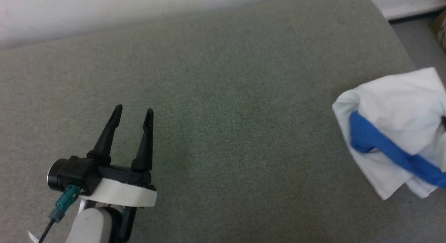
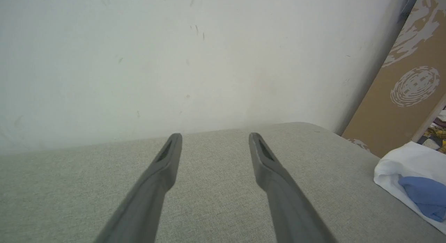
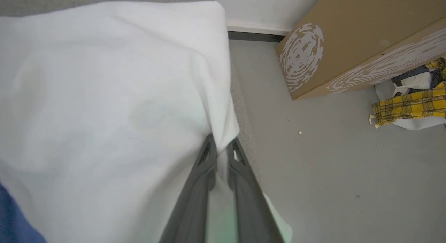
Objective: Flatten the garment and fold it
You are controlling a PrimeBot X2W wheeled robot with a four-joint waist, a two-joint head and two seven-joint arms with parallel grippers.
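My right gripper is pinching a white fold of the garment. Its two dark fingers are standing narrow at the lower middle of the right wrist view, with cloth running down between them. My left gripper is hanging wide and empty at the lower left of the head view, above the grey-green padded surface and well apart from the cloth.

The garment is sitting bunched at the right edge of the head view, its white body wrapped over a band of blue sleeve. It is lying at the right-hand rim of the surface and, I judge, partly past it.

I am reading the step in hand as bringing the bundle onto the open middle so it can be spread. To do that well, I am planning to carry it low toward the centre of the frame so the loose part trails out rather than tucking under. A single pinch may slip under a fast tug, so I am going gently and then sending the left gripper to a second edge.

The right wrist view is giving me the pinch itself, plus the floor, a brown cardboard box at the upper right and a yellow plaid cloth. The head view is giving me the free surface to the left of the bundle. I cannot tell which part of the shirt I am holding.
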